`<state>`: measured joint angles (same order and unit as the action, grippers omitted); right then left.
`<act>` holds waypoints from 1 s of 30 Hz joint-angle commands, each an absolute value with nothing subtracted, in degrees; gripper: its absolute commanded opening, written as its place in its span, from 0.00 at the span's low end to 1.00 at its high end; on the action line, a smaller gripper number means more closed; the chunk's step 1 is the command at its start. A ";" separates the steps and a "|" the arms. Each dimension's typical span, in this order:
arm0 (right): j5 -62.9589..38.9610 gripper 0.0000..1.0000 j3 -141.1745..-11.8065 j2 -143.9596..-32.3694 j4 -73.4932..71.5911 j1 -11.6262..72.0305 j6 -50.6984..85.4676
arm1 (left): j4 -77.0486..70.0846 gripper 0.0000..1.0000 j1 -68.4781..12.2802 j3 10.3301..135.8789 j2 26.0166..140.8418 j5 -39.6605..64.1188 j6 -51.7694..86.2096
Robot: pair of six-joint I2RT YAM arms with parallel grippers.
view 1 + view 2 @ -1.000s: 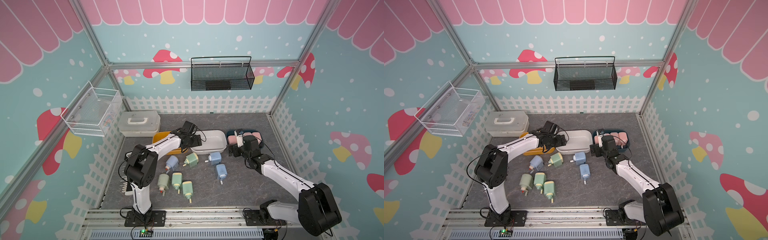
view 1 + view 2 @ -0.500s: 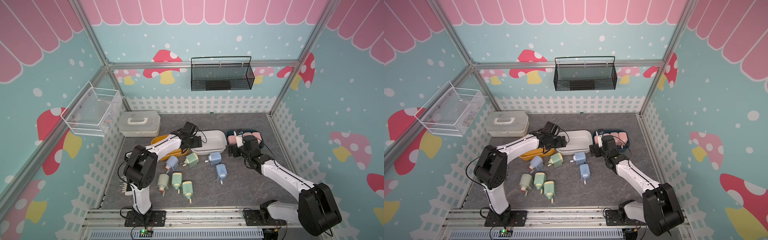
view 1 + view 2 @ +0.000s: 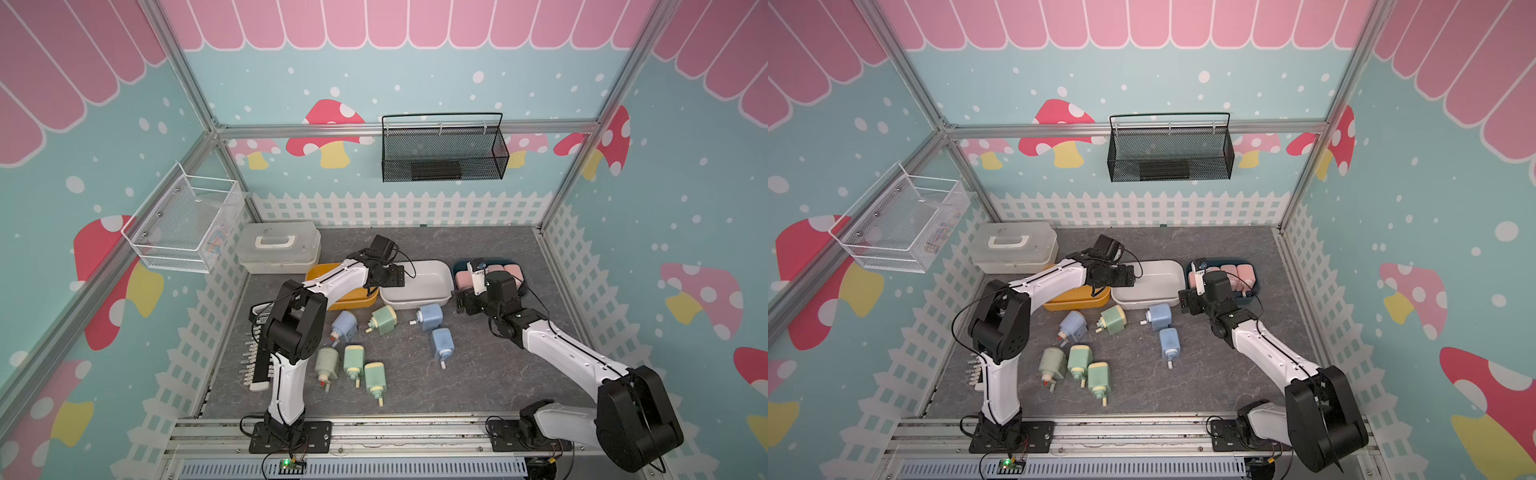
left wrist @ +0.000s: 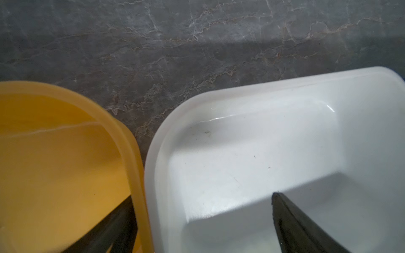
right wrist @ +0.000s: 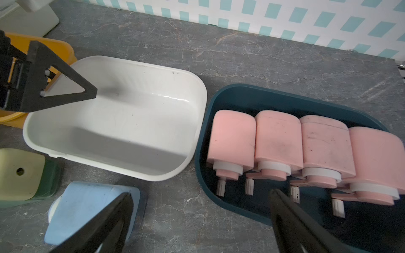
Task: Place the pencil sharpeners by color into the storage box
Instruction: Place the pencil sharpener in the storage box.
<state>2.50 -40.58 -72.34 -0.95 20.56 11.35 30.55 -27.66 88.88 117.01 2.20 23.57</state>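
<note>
On the near side of the white box (image 3: pixel 419 284), seven blue and green pencil sharpeners (image 3: pixel 384 319) are lying exactly where they lay a second ago, so sorting is apparently pausing. At its right corner the right gripper (image 5: pixel 200 193) is hovering wide open, empty. At its left rim the left gripper (image 4: pixel 201 203), likewise spread and empty, is barely shifting. Right of it, four pink sharpeners (image 5: pixel 278 135) are filling the dark blue box (image 5: pixel 236 96).

white bin (image 3: pixel 415 300) clear, left tool (image 3: pixel 394 277) over its rim; blue bin (image 5: pixel 252 93) packed
</note>
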 commanded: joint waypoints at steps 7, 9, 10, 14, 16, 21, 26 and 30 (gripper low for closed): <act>1.36 0.97 -39.95 -71.56 -0.17 20.23 10.86 | 31.73 0.94 -28.04 88.62 115.16 4.73 19.35; 0.26 0.97 -39.99 -71.63 -0.24 20.22 10.48 | 31.80 0.94 -28.04 87.31 113.20 3.68 18.82; -0.40 0.97 -40.12 -71.55 -0.34 20.21 10.09 | 31.79 0.94 -28.04 86.41 112.06 3.04 18.55; -3.52 0.97 -40.26 -71.11 -0.85 20.21 8.63 | 31.84 0.96 -28.04 83.21 106.94 1.36 17.20; -4.44 0.98 -40.04 -70.83 -1.29 20.21 8.12 | 31.71 0.97 -28.04 81.76 104.72 0.50 16.20; -5.23 0.99 -40.15 -70.57 -1.82 20.22 7.15 | 31.13 0.99 -27.95 77.66 100.85 -0.99 14.21; -5.86 0.99 -39.82 -69.57 -2.13 20.22 6.73 | 28.32 0.99 -27.95 72.80 96.93 2.49 13.80; -8.75 0.99 -39.33 -68.34 -2.58 20.21 4.80 | 25.10 0.99 -28.21 67.29 92.96 4.98 12.81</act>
<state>-6.13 -40.21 -69.93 -1.28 20.56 6.72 28.14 -27.90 70.28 96.51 2.61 14.52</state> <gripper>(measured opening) 0.986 0.992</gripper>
